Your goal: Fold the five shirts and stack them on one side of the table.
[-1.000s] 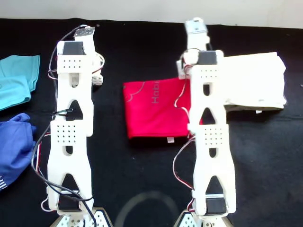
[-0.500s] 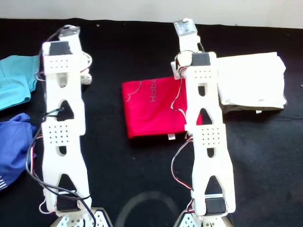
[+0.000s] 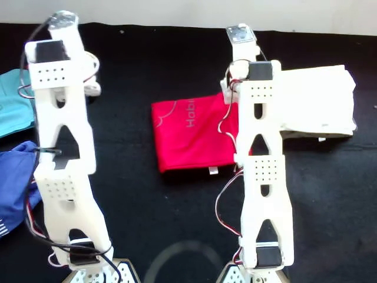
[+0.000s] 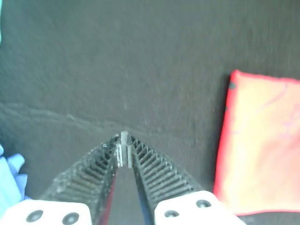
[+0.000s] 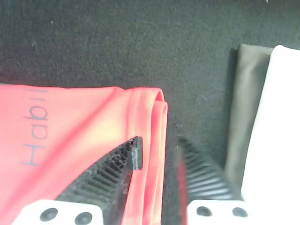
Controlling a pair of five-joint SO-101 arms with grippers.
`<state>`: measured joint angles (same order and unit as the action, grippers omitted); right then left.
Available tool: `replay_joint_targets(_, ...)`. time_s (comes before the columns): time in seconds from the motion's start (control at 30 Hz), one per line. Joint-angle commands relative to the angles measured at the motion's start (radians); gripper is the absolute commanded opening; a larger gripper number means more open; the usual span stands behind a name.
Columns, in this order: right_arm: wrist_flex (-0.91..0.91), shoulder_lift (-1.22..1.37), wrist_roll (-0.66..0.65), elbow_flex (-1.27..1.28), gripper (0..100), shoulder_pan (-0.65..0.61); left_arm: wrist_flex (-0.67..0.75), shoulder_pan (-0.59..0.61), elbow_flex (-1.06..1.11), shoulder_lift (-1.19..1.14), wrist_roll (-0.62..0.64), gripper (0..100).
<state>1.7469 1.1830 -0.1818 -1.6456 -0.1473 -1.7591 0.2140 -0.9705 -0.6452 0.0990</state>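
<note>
A folded red shirt (image 3: 191,134) is seen lying flat near the middle of the black-covered table (image 3: 165,65). Between 2 and 3 o'clock from it, a folded white shirt (image 3: 318,103) is stacked on a dark shirt (image 3: 300,136), whose edge is shown beneath the white one's near side. At the table's 9 o'clock edge a teal shirt (image 3: 12,106) is folded, and toward 8 o'clock a blue shirt (image 3: 15,183) is left crumpled; both are partly covered by the left arm (image 3: 59,135). The left gripper (image 4: 123,143) is held over bare black cloth with its fingers pressed together — nothing is caught between them — and the red shirt is seen off to one side of it. The right gripper (image 5: 158,151) is parted moderately and nothing is gripped: one finger is placed above the red shirt's folded edge, the other above the strip of bare cloth between the red shirt and the white-on-dark stack. Whether those fingers touch the fabric cannot be told.
</note>
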Motion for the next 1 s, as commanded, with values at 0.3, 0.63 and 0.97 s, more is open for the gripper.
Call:
replay_joint_targets(0.3,0.024,-0.374,0.040,0.150,0.5,-0.016,0.331,-0.298,0.122,-0.070,0.129,1)
replay_joint_targets(0.63,-0.091,-0.915,0.075,1.164,0.5,-0.082,0.359,-0.338,0.122,-0.131,0.187,1)
replay_joint_targets(0.97,-0.464,-1.015,0.075,1.692,0.5,-0.064,0.318,-0.432,0.128,-0.134,0.192,1)
